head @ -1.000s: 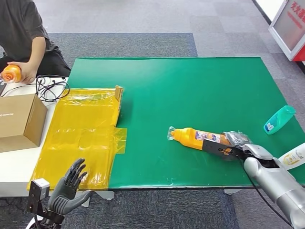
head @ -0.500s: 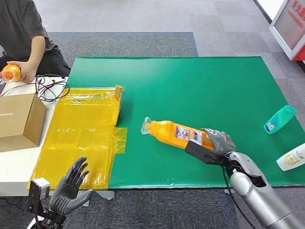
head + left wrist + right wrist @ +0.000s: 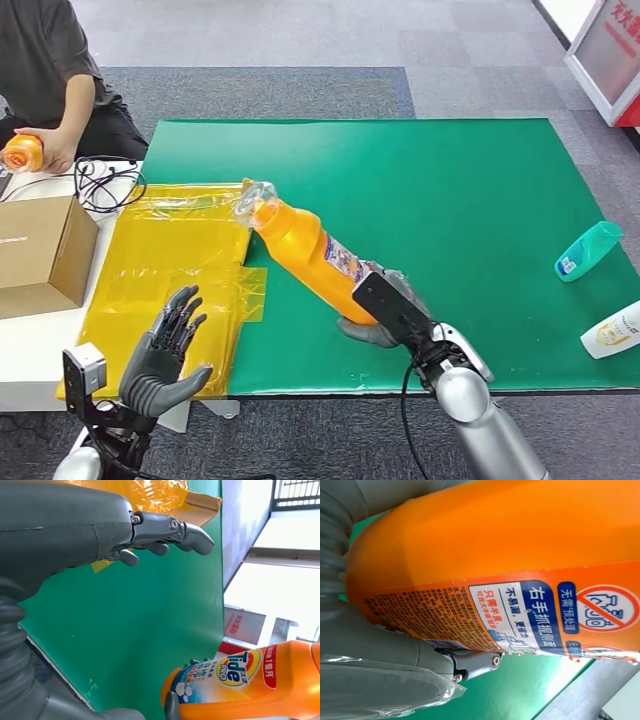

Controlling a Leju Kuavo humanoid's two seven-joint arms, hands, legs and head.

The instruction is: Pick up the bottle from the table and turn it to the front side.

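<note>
Since a second ago the right hand [image 3: 381,312] has lifted the bottle [image 3: 306,250] off the counter [image 3: 453,190] and swung it leftward, and the left hand [image 3: 162,352] has risen a little. Now the right hand grips the bottle's lower body from beneath; the bottle is raised and tilted, its clear cap [image 3: 251,200] pointing up-left above the edge of the yellow plastic sheet [image 3: 173,270]. Its printed back label [image 3: 501,612] faces the right wrist camera. The left hand hangs over the near part of the yellow sheet with fingers spread wide, holding nothing. A teal bottle [image 3: 587,250] and a white bottle [image 3: 613,330] lie at the counter's right end. A cardboard box [image 3: 41,255] sits left of the sheet, and a seated person [image 3: 45,70] holds an orange object [image 3: 23,153].
</note>
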